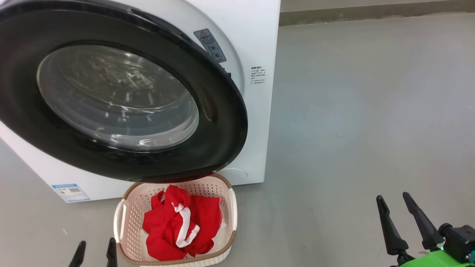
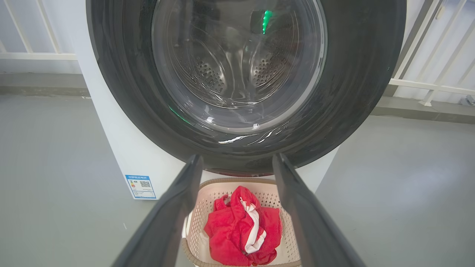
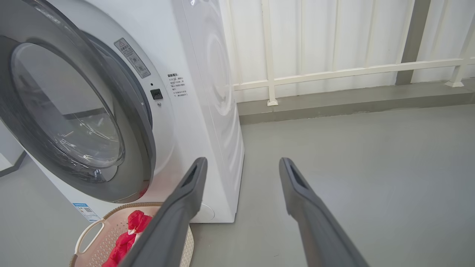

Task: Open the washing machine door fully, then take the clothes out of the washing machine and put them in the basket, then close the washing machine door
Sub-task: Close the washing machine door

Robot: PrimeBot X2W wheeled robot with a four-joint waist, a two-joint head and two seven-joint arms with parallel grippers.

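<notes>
- Red soft garments with white trim point(image 1: 178, 226) lie heaped in the small cream perforated plastic basket with brown rim point(image 1: 130, 218). It sits on the floor at 6 o'clock of the door, just beside the washer front.
- Large round door with glossy black rim and clear glass bowl point(image 1: 118, 96) stands ajar on the big white front-loading washing machine point(image 1: 256, 44). The right wrist view shows a gap at the latch side.
- No red shows through the glass in the left wrist view, so unloading is judged done.
- Left claw point(image 1: 96, 244) is at 9 o'clock of the basket, spread wide, empty.
- Right claw point(image 1: 392, 198) is at 3 o'clock, well apart, spread wide, empty.
- Remaining: push the door shut.
</notes>
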